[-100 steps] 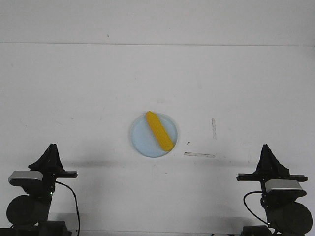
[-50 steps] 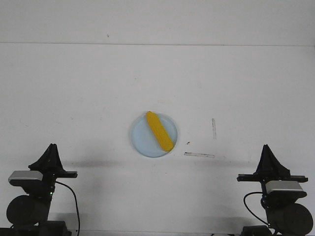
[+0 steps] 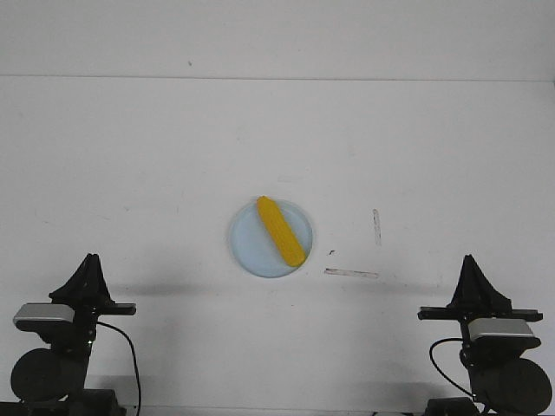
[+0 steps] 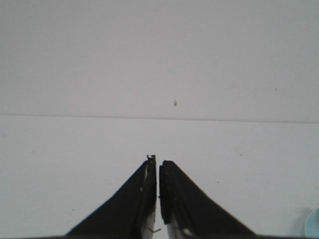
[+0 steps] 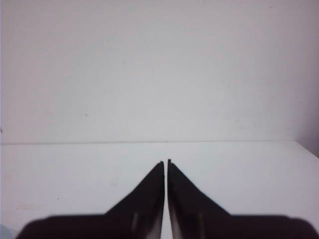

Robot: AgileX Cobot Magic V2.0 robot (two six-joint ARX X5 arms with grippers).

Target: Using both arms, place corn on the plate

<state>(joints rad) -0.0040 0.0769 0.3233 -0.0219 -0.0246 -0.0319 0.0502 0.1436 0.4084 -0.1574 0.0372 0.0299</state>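
Your corn [image 3: 281, 230] lies diagonally on the pale blue plate [image 3: 251, 251], mid-table [image 3: 156, 156]; no writing readable anywhere. Left gripper [image 4: 157, 162] and right gripper [image 5: 166, 163] sit well apart from it at the near edge, fingers together, nothing held. Only a sliver of plate shows in the left wrist view.

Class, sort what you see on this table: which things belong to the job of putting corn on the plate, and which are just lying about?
Part of the job:
corn, lying on the plate
plate
left tool, shut
right tool, shut

Just lying about:
two pale strips on the table, to the right of the plate
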